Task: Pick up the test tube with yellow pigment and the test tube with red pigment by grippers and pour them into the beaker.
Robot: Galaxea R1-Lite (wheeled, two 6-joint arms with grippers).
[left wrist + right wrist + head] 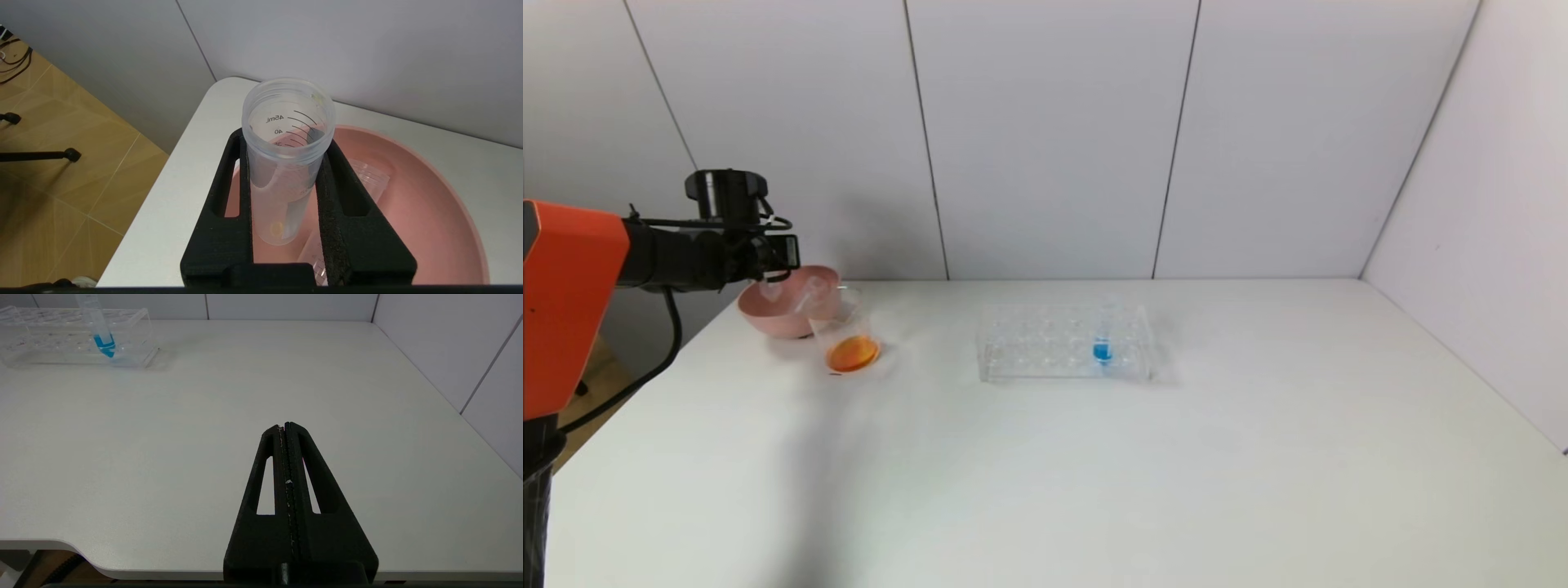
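My left gripper [286,139] is shut on the test tube with yellow pigment [282,179]. It holds the tube over the pink bowl [441,212], open end up, with only a yellow spot left in its tip. In the head view this gripper [778,265] is at the far left, above the bowl [768,314]. A second clear tube [369,175] lies in the bowl, and no liquid shows in it. The beaker [849,339] stands beside the bowl with orange liquid in its bottom. My right gripper [284,425] is shut and empty over the table's front part.
A clear tube rack [1029,347] stands mid-table holding one blue-liquid tube [1103,343]; it also shows in the right wrist view [49,347]. The table's left edge [163,192] runs close beside the bowl, with floor below. Walls close off the back and right.
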